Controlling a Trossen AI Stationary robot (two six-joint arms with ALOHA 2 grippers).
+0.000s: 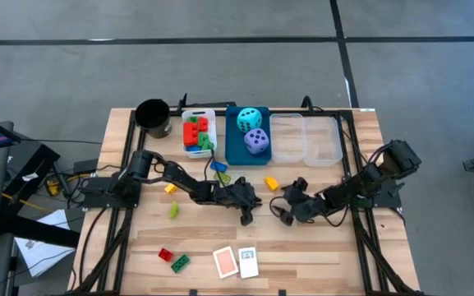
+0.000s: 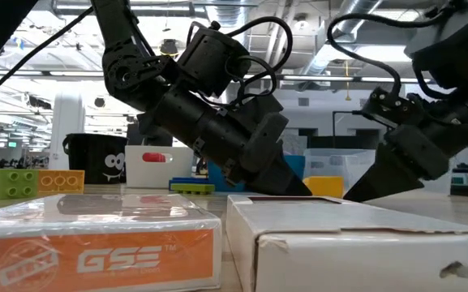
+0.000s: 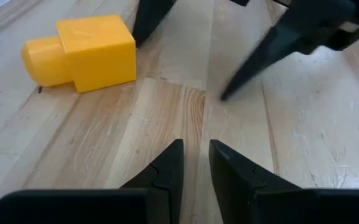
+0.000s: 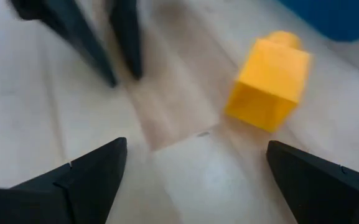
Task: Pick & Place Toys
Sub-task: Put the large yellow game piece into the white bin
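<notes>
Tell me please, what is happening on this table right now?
Two robot arms are sorting toys into bins. Both hands are low over the middle of the table, near a yellow brick. The right hand is wide open; the left hand is nearly shut and empty. Two dice already sit in the blue bin.

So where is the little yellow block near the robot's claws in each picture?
High view: the yellow block lies on the table, just below the blue bin.
Low view: a yellow block shows between the two arms, probably the same one.
Left wrist view: the block lies beyond the left gripper.
Right wrist view: the block lies ahead of the open right gripper.
Shared landmark: the blue bin.
</notes>
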